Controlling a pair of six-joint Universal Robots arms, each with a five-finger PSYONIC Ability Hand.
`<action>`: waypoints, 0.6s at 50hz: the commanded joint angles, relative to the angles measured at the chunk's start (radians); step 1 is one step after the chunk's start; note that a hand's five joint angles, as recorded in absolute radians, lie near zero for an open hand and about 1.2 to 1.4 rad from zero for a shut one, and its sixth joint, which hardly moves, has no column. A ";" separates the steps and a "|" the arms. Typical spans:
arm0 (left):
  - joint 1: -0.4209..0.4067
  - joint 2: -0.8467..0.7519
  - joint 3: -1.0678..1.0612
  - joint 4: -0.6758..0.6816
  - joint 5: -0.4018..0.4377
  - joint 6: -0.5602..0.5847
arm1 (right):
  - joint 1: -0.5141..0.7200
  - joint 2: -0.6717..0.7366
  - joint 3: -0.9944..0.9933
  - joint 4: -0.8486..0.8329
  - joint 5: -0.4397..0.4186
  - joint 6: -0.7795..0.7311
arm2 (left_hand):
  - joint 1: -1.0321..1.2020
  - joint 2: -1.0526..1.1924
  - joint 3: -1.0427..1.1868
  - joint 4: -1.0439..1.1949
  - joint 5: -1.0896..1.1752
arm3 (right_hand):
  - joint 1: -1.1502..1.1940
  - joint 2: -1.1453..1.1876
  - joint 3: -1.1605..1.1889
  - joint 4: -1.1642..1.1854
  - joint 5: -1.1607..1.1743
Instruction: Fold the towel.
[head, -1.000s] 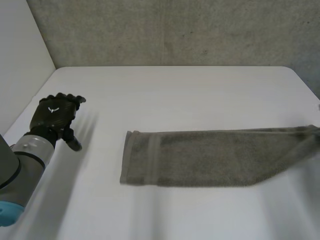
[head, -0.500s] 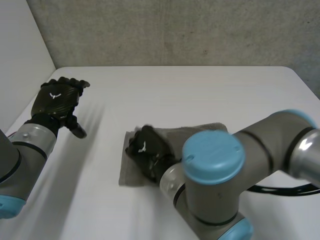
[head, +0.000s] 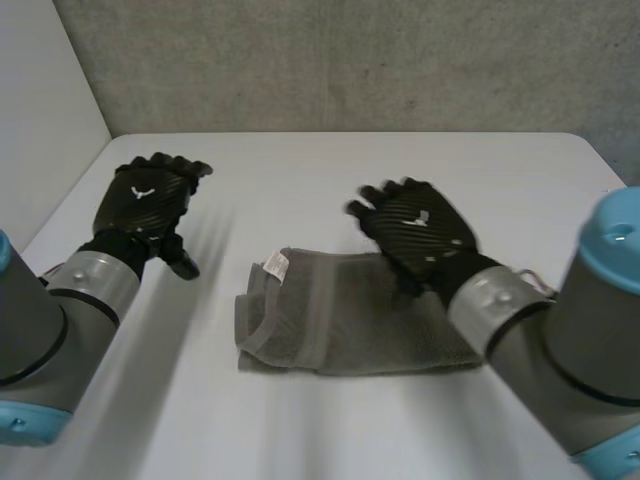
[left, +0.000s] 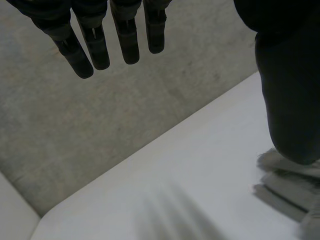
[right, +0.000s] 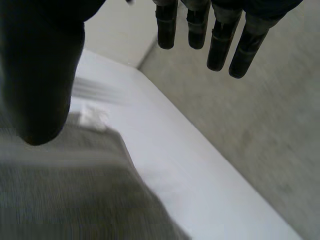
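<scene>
grey towel lies folded on the white worktop; right hand hovers over its far edge, fingers apart; left hand well aside, fingers straight, holding nothing

- The towel has its right end hidden behind the right arm.
- Its white label is too small to read.
- In the left wrist view, the left robot hand covers part of it.
</scene>
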 joint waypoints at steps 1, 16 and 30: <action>-0.068 -0.007 0.000 0.000 -0.032 0.001 | -0.187 -0.045 0.211 0.012 -0.011 -0.093 | -0.077 -0.068 -0.058 -0.072 -0.217 | -0.011 -0.021 -0.024 -0.036 -0.015; -0.095 -0.056 0.000 0.002 -0.049 0.002 | -0.301 0.029 0.333 -0.067 -0.089 -0.185 | -0.077 -0.068 -0.058 -0.072 -0.217 | 0.286 0.277 0.273 0.261 0.282; -0.093 -0.057 0.000 0.002 -0.049 0.001 | -0.299 0.069 0.316 -0.115 -0.025 -0.193 | -0.080 -0.071 -0.061 -0.075 -0.220 | 1.166 1.157 1.153 1.141 1.162</action>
